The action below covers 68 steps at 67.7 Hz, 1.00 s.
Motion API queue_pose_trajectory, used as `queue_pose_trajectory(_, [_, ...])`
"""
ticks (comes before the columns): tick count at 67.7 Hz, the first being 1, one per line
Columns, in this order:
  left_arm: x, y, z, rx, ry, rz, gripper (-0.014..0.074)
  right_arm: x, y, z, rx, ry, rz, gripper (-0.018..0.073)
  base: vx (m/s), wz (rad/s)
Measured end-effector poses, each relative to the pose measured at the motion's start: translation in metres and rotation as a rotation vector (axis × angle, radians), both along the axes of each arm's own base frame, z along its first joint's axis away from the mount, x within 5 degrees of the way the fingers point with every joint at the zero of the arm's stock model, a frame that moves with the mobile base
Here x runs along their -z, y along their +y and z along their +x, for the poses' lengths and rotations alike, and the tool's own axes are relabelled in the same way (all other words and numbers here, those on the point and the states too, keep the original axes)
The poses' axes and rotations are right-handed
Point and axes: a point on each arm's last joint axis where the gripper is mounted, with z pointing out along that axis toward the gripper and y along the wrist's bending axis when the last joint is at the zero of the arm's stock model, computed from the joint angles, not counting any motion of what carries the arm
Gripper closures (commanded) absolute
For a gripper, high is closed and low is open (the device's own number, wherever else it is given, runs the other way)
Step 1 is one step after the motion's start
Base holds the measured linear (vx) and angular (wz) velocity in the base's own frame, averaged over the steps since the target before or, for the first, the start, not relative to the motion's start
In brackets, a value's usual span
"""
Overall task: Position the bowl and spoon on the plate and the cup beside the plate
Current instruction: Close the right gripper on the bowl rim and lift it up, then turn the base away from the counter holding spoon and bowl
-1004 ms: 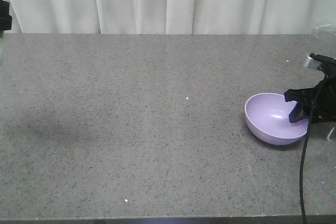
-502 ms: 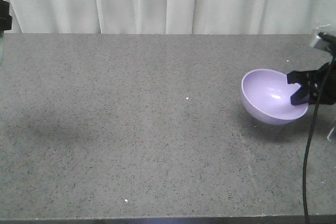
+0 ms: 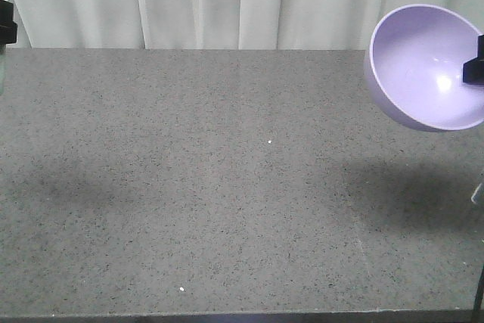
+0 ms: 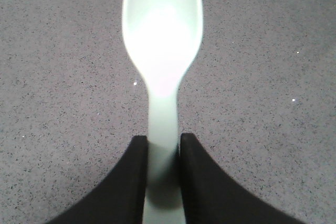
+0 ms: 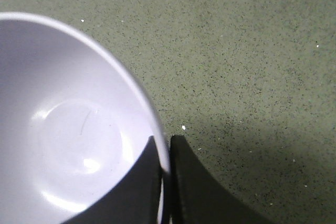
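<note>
While the right gripper (image 5: 164,144) pinches the rim of the lavender bowl (image 3: 423,66), one black finger inside the wall and one outside, closed tight on the edge, the bowl hangs at the upper right of the front view. It is clear of the grey speckled tabletop (image 3: 227,172) and tipped so its open side faces left and toward the camera. Part of the bowl is cut off by the right frame edge. A soft shadow (image 3: 401,187) lies on the table below it, at right centre. In the right wrist view the bowl fills the left half, its inside smooth with a bright glare spot near the bottom. The left gripper (image 4: 163,145) sits at the far upper left edge of the front view, mostly out of frame. In the left wrist view both its black fingers clamp the thick handle of the mint-white spoon (image 4: 163,35), whose oval scoop points toward the top of the frame, above the table. A white curtain (image 3: 242,1) runs across the top of the front view behind the table.
</note>
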Motion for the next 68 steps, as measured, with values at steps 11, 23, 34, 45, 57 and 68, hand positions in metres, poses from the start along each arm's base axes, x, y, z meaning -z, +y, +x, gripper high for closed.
queue_pose_trajectory(11, [0.0,0.0,0.0,0.0,0.0,-0.001,0.0604,-0.016,0.006,-0.021,-0.01,-0.059,-0.004,0.0566,0.0,0.0])
queue_pose_trajectory(23, [0.0,0.0,0.0,0.0,0.0,-0.001,0.0604,-0.022,0.009,-0.032,-0.017,-0.082,-0.008,0.0566,0.0,0.0])
queue_pose_trajectory(34, [0.0,0.0,0.0,0.0,0.0,-0.001,0.0604,-0.023,0.009,-0.033,-0.018,-0.082,-0.008,0.0566,0.0,0.0])
queue_pose_trajectory(45, [0.0,0.0,0.0,0.0,0.0,-0.001,0.0604,-0.023,0.009,-0.033,-0.018,-0.082,-0.008,0.0566,0.0,0.0])
queue_pose_trajectory(57, [0.0,0.0,0.0,0.0,0.0,-0.001,0.0604,-0.023,0.009,-0.033,-0.018,-0.082,-0.008,0.0566,0.0,0.0])
queue_pose_trajectory(68, [0.0,0.0,0.0,0.0,0.0,-0.001,0.0604,-0.023,0.009,-0.033,-0.018,-0.082,-0.008,0.0566,0.0,0.0])
